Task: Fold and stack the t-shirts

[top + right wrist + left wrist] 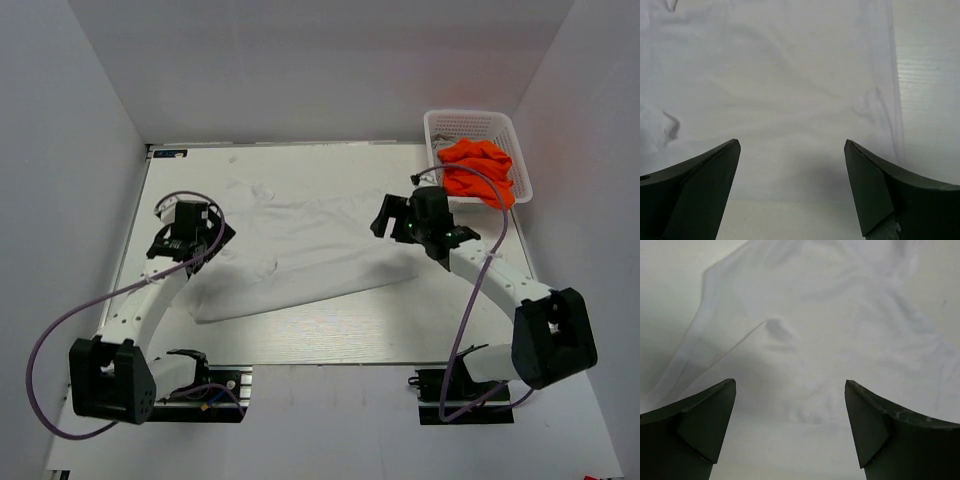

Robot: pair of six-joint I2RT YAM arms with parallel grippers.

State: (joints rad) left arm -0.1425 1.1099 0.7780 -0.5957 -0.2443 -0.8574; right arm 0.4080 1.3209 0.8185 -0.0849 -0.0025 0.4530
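left gripper (186, 226): jaws spread wide, nothing between them; sits over the left end of the white shirt. Wrist view (790, 385) shows only cloth below the dark fingertips.
white t-shirt (300, 250): lies spread on the table (330, 335), between the two arms. Long axis runs left-right, slightly skewed: left end nearer the arm bases, right end farther back. Can't tell which end the collar is on.
white t-shirt, texture: thin soft cloth (830, 330), shallow wrinkles and overlapping layers. Straight seamed edge at the right end (765, 75).
right gripper (393, 218): also released, wide apart, empty; over the shirt's right end (792, 142).
orange t-shirt (478, 170): crumpled heap, no clear axis; inside the basket, one fold hanging over its near rim.
basket (470, 119): rigid white plastic lattice, rectangular, far right corner.
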